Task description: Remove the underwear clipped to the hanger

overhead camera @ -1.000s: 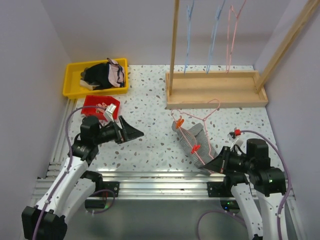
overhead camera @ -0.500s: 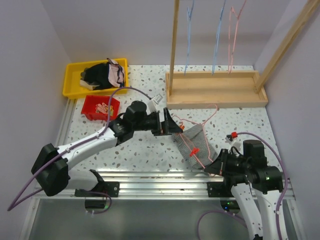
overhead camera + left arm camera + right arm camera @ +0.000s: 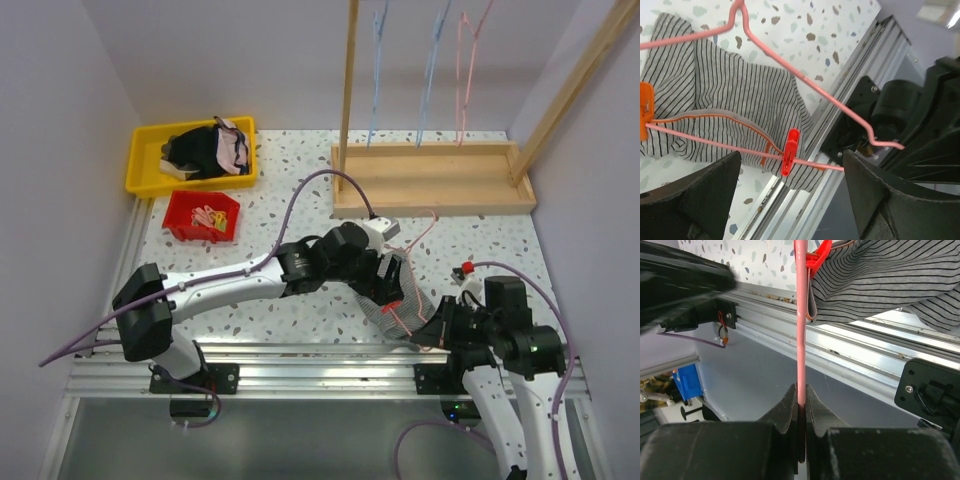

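Observation:
The grey striped underwear (image 3: 398,292) lies on the table, clipped to a pink wire hanger (image 3: 427,224) by two orange-red clips. In the left wrist view the underwear (image 3: 740,95), the hanger (image 3: 805,80) and one clip (image 3: 789,152) lie below my left gripper (image 3: 790,195), which is open and hovers above that clip. From above, the left gripper (image 3: 385,268) is over the underwear. My right gripper (image 3: 801,400) is shut on the hanger's bar (image 3: 801,340) beside the underwear (image 3: 880,280) at the table's front edge. The pale pink brief (image 3: 233,148) lies in the yellow tray.
The yellow tray (image 3: 140,165) at the back left holds a black clothing heap. A red bin (image 3: 180,215) of clips stands in front of it. A wooden rack (image 3: 430,180) with hanging blue and pink hangers stands at the back right. The aluminium rail (image 3: 300,355) runs along the front.
My left arm has swung from the left of the table across to the hanger and now hovers over the underwear. The right gripper stays shut on the hanger.

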`<state>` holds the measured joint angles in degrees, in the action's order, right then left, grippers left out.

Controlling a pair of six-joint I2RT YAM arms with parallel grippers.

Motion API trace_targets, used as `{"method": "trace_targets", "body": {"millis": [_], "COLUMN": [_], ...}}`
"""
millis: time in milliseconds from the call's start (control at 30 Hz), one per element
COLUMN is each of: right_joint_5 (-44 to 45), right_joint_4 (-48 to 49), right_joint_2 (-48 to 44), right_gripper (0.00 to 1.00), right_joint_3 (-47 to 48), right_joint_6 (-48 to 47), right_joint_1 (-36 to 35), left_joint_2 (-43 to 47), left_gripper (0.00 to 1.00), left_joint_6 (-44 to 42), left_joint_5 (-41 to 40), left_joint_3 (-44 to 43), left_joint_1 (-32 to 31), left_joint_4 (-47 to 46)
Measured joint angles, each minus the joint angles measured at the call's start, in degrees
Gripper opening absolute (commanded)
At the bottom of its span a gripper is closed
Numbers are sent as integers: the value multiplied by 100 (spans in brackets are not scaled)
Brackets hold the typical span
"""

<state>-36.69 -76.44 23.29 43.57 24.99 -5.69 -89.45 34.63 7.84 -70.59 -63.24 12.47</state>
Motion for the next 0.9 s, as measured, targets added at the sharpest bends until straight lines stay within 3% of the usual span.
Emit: {"method": "trace_targets", "body": {"millis": [367,567,700,733,900], "right_joint_5": [2,9,15,15,17], "right_joint_4": [2,7,17,17,76], "right_joint_2": [13,28,42,52,149], "right_gripper": [0,0,0,0,0], "right_joint_3": [90,90,92,101,153], "right_joint_6": [2,2,4,4,28], "right_joint_1": [0,-17,-31,-31,-31], "left_joint_2": [-184,-798,-1198,-1241,-1285], "left_gripper": [86,83,69,59,31], "left_joint_6": [-678,-887,-1067,-1130,-1298], "left_joint_5": [11,101,114,114,81], "left_joint_3": [179,-358,-739,-785,-907], "left_joint_1": [-98,-238,-323,-334,-354], "left_joint_4": [-175,-61,236,317,610]}}
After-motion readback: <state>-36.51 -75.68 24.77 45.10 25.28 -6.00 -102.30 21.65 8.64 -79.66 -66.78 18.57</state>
